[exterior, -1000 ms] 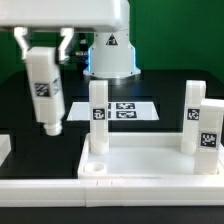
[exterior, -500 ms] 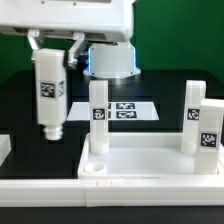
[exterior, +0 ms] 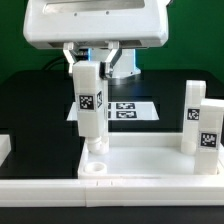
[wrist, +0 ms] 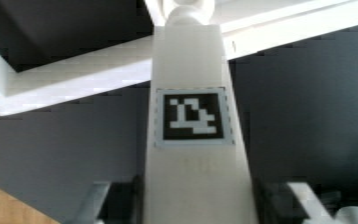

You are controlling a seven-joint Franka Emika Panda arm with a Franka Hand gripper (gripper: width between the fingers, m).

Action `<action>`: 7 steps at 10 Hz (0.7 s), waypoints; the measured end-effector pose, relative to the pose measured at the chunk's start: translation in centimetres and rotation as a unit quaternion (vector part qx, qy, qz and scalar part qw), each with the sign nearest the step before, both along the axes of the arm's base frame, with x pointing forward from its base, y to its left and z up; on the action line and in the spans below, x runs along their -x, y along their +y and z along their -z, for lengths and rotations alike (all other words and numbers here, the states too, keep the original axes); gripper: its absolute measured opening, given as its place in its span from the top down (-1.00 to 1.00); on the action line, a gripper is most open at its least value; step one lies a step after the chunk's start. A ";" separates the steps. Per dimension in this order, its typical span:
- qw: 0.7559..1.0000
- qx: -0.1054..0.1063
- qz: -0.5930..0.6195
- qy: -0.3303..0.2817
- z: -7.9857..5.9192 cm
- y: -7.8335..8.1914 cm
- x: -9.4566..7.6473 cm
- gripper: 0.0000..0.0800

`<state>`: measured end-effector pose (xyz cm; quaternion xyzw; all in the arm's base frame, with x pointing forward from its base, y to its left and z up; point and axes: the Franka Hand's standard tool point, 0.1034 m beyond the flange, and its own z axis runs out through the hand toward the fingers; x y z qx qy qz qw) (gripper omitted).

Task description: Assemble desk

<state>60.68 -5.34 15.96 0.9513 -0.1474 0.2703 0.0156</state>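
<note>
My gripper [exterior: 90, 58] is shut on the upper end of a white square leg [exterior: 88, 100] that hangs upright, tag facing the camera. The leg's lower tip hovers just over the left part of the white tabletop [exterior: 150, 160], above the round corner socket [exterior: 92, 168]. It covers another leg standing there. Two more tagged legs [exterior: 192, 115] [exterior: 208, 127] stand upright at the tabletop's right side. In the wrist view the held leg [wrist: 195, 110] runs away from my gripper [wrist: 202, 210] between both fingers [wrist: 114, 205], with the tabletop's rim [wrist: 87, 85] beyond it.
The marker board [exterior: 128, 110] lies on the black table behind the tabletop. A long white rail [exterior: 60, 188] runs along the front. A white block [exterior: 5, 150] sits at the exterior view's left edge. The arm's base [exterior: 122, 68] stands at the back.
My gripper has carried the leg toward the exterior view's right, from over the bare table to above the tabletop's left part, in front of the standing leg.
</note>
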 end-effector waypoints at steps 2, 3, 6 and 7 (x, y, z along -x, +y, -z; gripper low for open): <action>1.000 0.002 0.002 0.002 0.3 -0.4 0.0 0.29; 1.000 0.005 0.000 0.007 1.2 -0.1 -0.1 0.29; 1.000 0.008 -0.005 0.010 2.1 0.4 -1.0 0.29; 1.000 0.008 -0.007 0.012 2.4 0.7 -1.0 0.29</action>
